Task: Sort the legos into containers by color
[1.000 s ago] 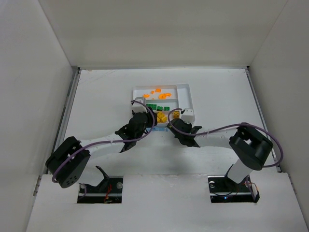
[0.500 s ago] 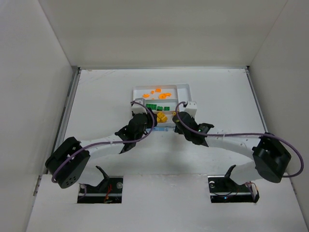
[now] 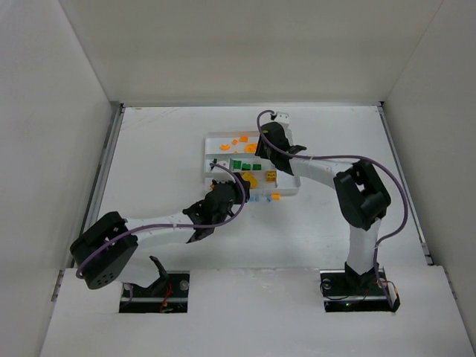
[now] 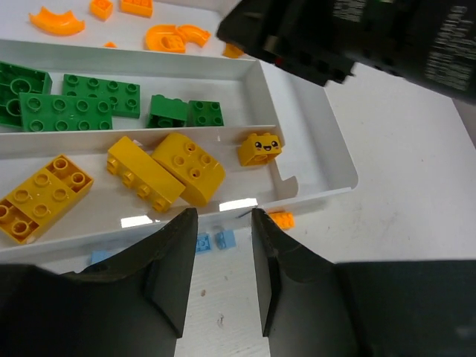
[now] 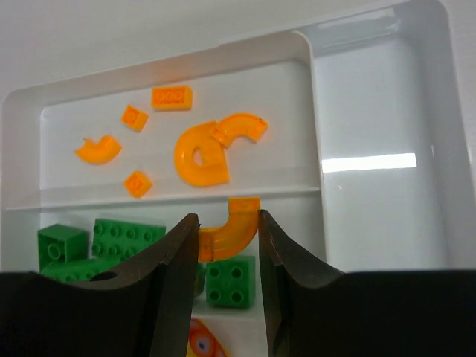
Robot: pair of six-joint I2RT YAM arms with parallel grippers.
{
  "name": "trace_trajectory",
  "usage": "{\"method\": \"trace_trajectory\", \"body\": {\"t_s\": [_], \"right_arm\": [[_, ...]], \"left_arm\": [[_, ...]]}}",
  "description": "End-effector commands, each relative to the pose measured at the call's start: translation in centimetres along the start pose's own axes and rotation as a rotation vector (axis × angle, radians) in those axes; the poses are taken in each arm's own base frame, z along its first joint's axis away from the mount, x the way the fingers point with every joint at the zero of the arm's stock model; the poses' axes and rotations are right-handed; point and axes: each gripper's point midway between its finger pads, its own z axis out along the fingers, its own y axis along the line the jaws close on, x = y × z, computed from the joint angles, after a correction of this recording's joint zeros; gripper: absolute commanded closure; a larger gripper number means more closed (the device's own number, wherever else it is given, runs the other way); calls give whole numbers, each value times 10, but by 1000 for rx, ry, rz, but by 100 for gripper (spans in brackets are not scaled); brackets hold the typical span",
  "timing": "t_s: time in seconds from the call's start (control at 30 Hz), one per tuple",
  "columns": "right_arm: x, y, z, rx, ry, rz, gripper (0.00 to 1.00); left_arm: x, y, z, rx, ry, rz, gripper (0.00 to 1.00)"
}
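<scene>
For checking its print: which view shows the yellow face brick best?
Left wrist: the yellow face brick is close, its face readable. Top external shows a yellow speck; right wrist doesn't show that brick.

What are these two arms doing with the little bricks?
They are sorting bricks by colour into a white tray. The right gripper holds an orange curved brick over the tray. The left gripper hangs open above two light blue bricks on the table beside it.
</scene>
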Motion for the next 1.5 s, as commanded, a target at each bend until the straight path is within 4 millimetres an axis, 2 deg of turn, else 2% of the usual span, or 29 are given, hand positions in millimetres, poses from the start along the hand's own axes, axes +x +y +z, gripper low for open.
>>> {"method": "trace_trajectory", "body": {"t_s": [0.0, 0.17, 0.27, 0.4, 0.47, 0.53, 0.57, 0.63, 0.73, 0.87, 0.97, 1.1, 1.47], "right_arm": [[-22, 25, 15, -75, -37, 36, 71], [-41, 32, 15, -111, -63, 90, 54], [-61, 33, -4, -130, -99, 108, 49], [-74, 17, -36, -144, -156, 130, 47], [-72, 4, -50, -146, -170, 144, 52], [-66, -13, -65, -139, -179, 152, 62], [-61, -24, -73, -133, -181, 155, 69], [-48, -41, -86, -127, -175, 156, 75], [-34, -60, -104, -124, -176, 161, 76], [-36, -76, -130, -127, -218, 193, 76], [-38, -87, -140, -123, -239, 235, 75], [-30, -105, -138, -93, -229, 268, 75], [-29, -98, -138, -145, -214, 292, 75]], "left_arm": [[-17, -11, -4, 2, -87, -27, 69], [-16, -19, -7, 10, -97, -7, 72], [-5, -34, -6, 41, -75, 8, 72], [23, -63, -1, 99, -16, 54, 73], [35, -78, -1, 127, 8, 73, 73], [49, -94, 0, 148, 34, 90, 73], [57, -100, 0, 157, 49, 99, 72], [69, -112, 1, 164, 70, 119, 72], [85, -121, 5, 147, 98, 130, 72], [104, -130, 17, 135, 133, 109, 72], [115, -126, 31, 103, 138, 95, 72], [118, -110, 46, 47, 125, 90, 74], [116, -68, 62, -61, 98, 113, 76]]}}
